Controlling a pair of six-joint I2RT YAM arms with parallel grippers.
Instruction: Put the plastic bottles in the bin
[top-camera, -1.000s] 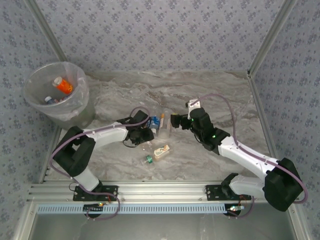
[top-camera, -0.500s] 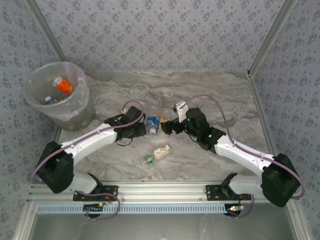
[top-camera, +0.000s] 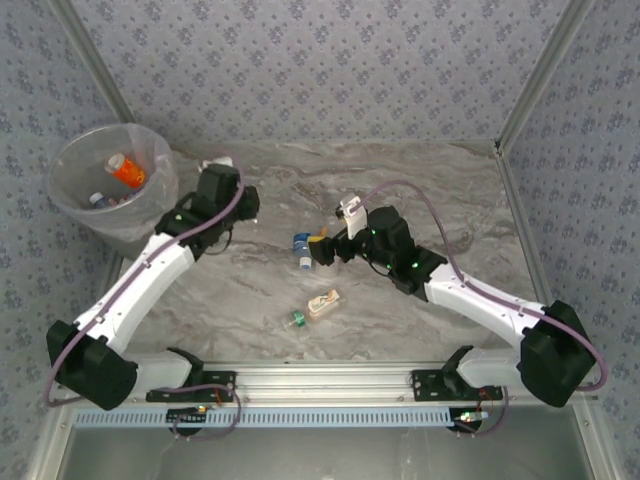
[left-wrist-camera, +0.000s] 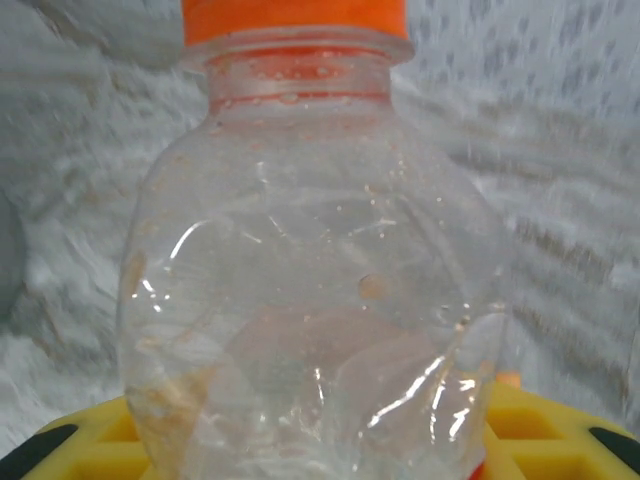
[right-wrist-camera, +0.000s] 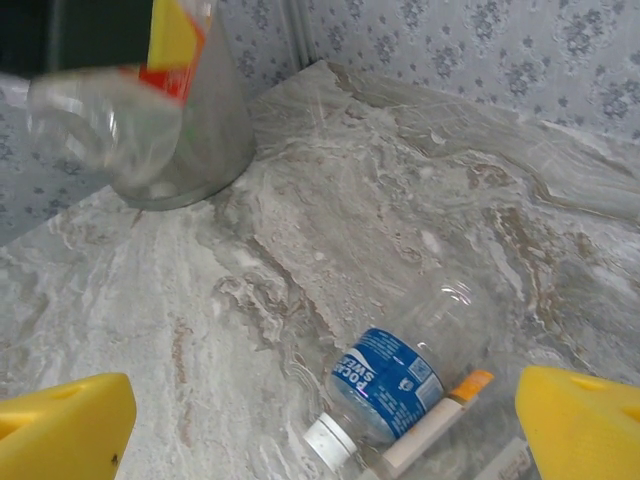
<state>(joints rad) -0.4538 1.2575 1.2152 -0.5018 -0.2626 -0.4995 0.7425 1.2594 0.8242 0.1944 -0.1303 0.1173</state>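
Beside the bin (top-camera: 150, 225), the left gripper (top-camera: 222, 175) clenched an orange-capped bottle (left-wrist-camera: 310, 300); farther from the bin, the right gripper (top-camera: 322, 250) gaped wide near a blue-labelled bottle (right-wrist-camera: 385, 385).

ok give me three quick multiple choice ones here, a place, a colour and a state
1. Where does the bin stand? A far left corner of the table; B far right corner; C between the arm bases.
2. Cap colour of the bottle in the left hand? A green; B orange; C white.
3. The right hand is: A shut on a bottle; B shut on nothing; C open by the blue-labelled bottle.
Answers: 1 A, it stands far left; 2 B, the left wrist view shows orange; 3 C, its fingers stand wide apart.
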